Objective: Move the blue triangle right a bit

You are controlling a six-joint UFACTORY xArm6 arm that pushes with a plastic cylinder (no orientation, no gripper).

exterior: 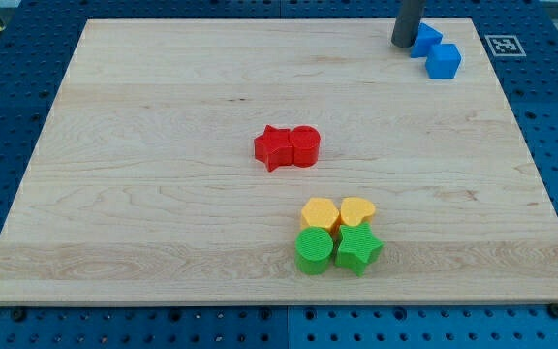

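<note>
The dark rod comes down at the view's top right, and my tip (403, 43) rests on the board touching or nearly touching the left side of a blue block (425, 38) that looks like the blue triangle. A second blue block, a cube (444, 60), sits just below and right of it, against it. Both blue blocks are close to the board's top right corner.
A red star (274, 147) and a red cylinder (304, 145) touch near the board's middle. Lower down, a yellow hexagon (319, 213), yellow heart (357, 210), green cylinder (314, 250) and green star (357, 248) form a cluster. A marker tag (504, 45) lies off the board's top right.
</note>
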